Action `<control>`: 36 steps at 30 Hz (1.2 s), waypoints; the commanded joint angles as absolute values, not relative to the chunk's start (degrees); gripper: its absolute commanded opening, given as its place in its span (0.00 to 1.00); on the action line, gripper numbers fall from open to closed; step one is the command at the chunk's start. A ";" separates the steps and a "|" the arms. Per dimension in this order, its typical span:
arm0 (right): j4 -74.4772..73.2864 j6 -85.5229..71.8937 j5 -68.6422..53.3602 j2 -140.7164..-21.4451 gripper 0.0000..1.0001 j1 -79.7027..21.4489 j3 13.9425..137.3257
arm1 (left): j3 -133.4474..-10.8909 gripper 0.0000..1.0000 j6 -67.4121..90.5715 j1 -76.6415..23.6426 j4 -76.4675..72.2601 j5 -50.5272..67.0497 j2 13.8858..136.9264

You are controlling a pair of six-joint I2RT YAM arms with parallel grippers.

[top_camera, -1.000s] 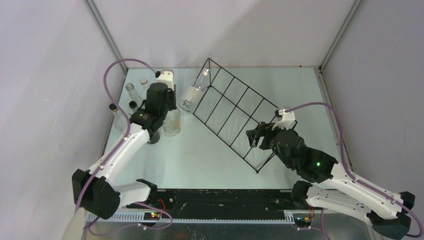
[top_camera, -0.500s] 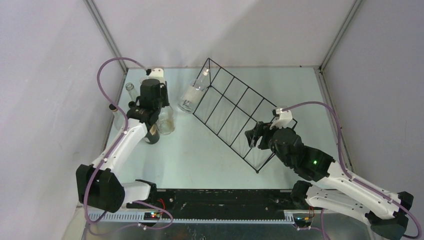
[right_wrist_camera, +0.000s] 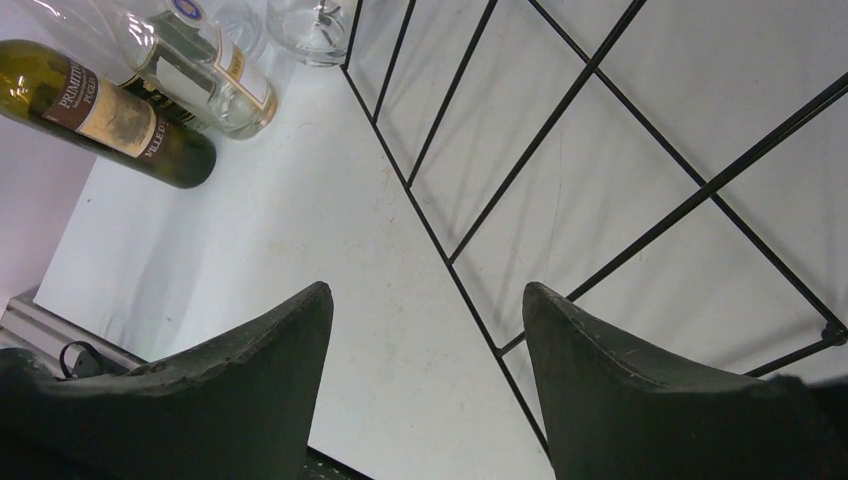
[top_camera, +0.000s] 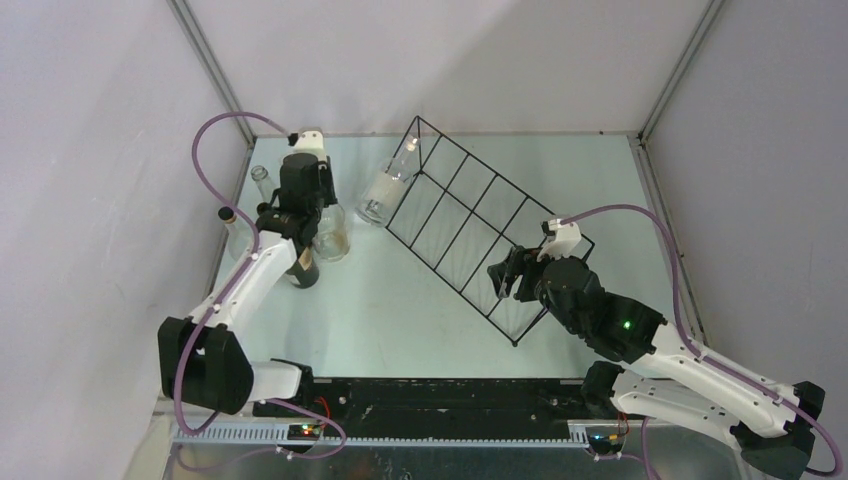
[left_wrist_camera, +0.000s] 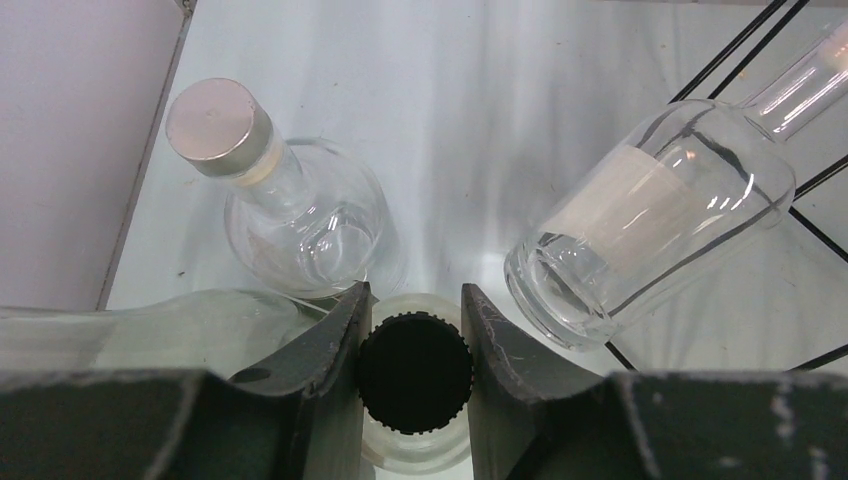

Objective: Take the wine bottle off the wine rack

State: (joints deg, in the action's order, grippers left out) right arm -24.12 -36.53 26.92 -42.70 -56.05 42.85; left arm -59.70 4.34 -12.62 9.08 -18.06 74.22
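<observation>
The left gripper (left_wrist_camera: 415, 305), clamped on the bottle's (top_camera: 335, 240) cap (left_wrist_camera: 415, 372), should set it down straight; the right gripper (right_wrist_camera: 425, 292) hangs spread wide, empty.

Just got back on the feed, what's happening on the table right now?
The left gripper is shut on the top of a black-capped bottle, upright beside a silver-capped bottle. A labelled clear bottle lies tilted at the far end of the wine rack, its neck among the wires. The right gripper hovers open over the rack's near end, holding nothing.
</observation>
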 commanded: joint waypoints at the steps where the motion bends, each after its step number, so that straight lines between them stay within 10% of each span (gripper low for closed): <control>1: -22.25 -37.35 26.61 -42.53 0.73 -55.88 42.80 | -63.77 0.27 3.56 -11.74 0.33 -21.89 73.06; 5: -22.38 -37.35 26.45 -42.54 0.73 -55.87 42.80 | -62.82 0.50 3.97 -11.75 0.30 -22.10 72.25; 22: -16.08 -35.12 21.13 -47.33 0.73 -52.85 44.89 | -69.02 0.91 6.55 -11.79 7.38 -16.24 65.81; 36: -0.66 -35.23 11.51 -77.54 0.73 -44.57 68.89 | -56.88 1.00 9.03 -11.78 6.73 -16.58 48.73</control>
